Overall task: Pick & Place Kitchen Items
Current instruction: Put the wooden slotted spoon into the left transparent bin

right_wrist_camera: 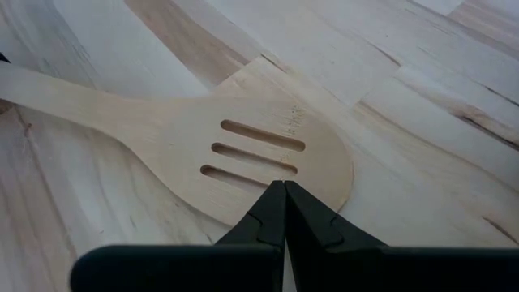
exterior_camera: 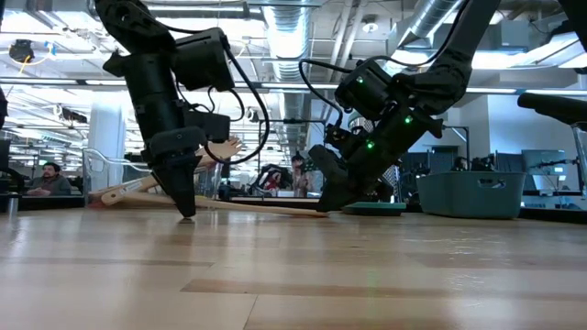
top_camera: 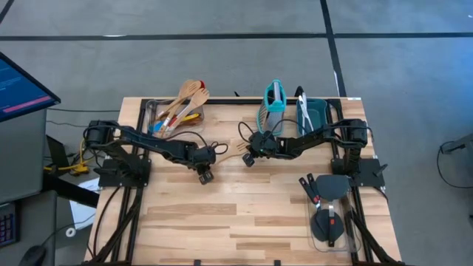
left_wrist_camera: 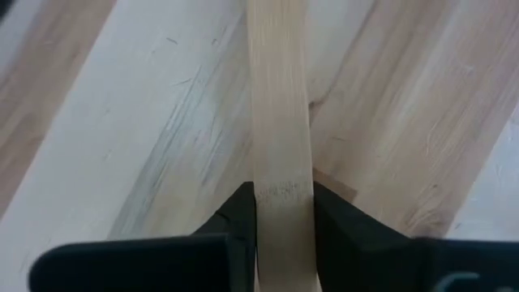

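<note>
Room: open workshop hall with ducts on the ceiling, a person sitting at far left in the low view
Table (top_camera: 244, 214): pale butcher-block wood, both dark arms reaching in toward the middle
Slotted spatula (right_wrist_camera: 243, 146): lying flat on the table near the centre, between the two grippers
Which way it points: long axis runs roughly across the table, handle toward the left arm, blade toward the right arm
Look: plain light wood, flat handle (left_wrist_camera: 280, 105), broad rounded blade with three slots cut in it
Left gripper (left_wrist_camera: 280, 207): down at the table, fingers (left_wrist_camera: 240, 212) pinched in on the spatula handle from both sides, touching it
Right gripper (right_wrist_camera: 284, 212): fingers pressed fully together, tip right at the blade's rounded edge; can't tell if it's pressing on it
Clear container (top_camera: 151, 111): back left of the table, stuffed with wooden spoons (top_camera: 194, 92) and coloured utensils
Teal grater (top_camera: 275, 100): standing at the back, middle-right
Teal bin (top_camera: 319, 112): just beside the grater, toward the right
Black spatulas (top_camera: 325, 203): lying at the front right, well apart from the action
</note>
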Robot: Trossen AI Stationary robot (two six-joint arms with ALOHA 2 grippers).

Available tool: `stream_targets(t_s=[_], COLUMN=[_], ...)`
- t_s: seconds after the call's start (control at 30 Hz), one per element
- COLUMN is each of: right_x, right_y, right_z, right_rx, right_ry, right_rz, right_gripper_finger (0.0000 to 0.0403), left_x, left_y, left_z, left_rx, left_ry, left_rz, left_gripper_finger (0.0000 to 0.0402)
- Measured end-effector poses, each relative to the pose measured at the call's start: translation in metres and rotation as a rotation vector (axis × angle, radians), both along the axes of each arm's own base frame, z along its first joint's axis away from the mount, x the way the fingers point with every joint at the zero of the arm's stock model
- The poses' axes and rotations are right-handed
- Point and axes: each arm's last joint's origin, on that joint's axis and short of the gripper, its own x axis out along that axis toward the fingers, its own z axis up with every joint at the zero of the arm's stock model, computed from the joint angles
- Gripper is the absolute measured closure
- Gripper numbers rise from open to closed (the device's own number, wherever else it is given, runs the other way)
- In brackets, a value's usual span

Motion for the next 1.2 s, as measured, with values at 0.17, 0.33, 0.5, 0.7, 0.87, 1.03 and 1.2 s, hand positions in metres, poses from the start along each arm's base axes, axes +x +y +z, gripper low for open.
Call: stream_targets(t_s=[0.17, 0.33, 0.5, 0.7, 0.87, 1.03, 1.2], right_x=[0.0, 0.0, 0.0, 0.0, -0.005, -0.015, -0.035], right_y=[0.0, 0.0, 0.0, 0.001, 0.007, 0.012, 0.022], right_z=[0.0, 0.0, 0.0, 0.007, 0.031, 0.074, 0.111], right_rx=[0.0, 0.0, 0.0, 0.014, 0.037, 0.058, 0.105], right_ry=[0.0, 0.001, 0.0, -0.021, -0.049, -0.124, -0.142], right_rz=[0.0, 0.0, -0.001, 0.015, 0.054, 0.096, 0.168], right_gripper_finger=[0.0403, 0.0403, 0.0403, 0.0403, 0.0402, 0.0381, 0.0352], left_x=[0.0, 0.0, 0.0, 0.0, 0.001, 0.0, 0.0], left_y=[-0.002, -0.002, -0.002, -0.002, -0.003, -0.001, -0.001], left_z=[0.0, 0.0, 0.0, 0.001, 0.002, 0.002, 0.002], left_rx=[0.004, 0.012, 0.025, 0.027, 0.025, 0.044, 0.073], left_ry=[-0.002, -0.001, 0.002, 0.003, -0.004, -0.001, 0.003], left_rz=[-0.003, -0.003, -0.003, -0.006, -0.018, -0.001, 0.008], left_gripper_finger=[0.0352, 0.0354, 0.0355, 0.0356, 0.0357, 0.0357, 0.0357])
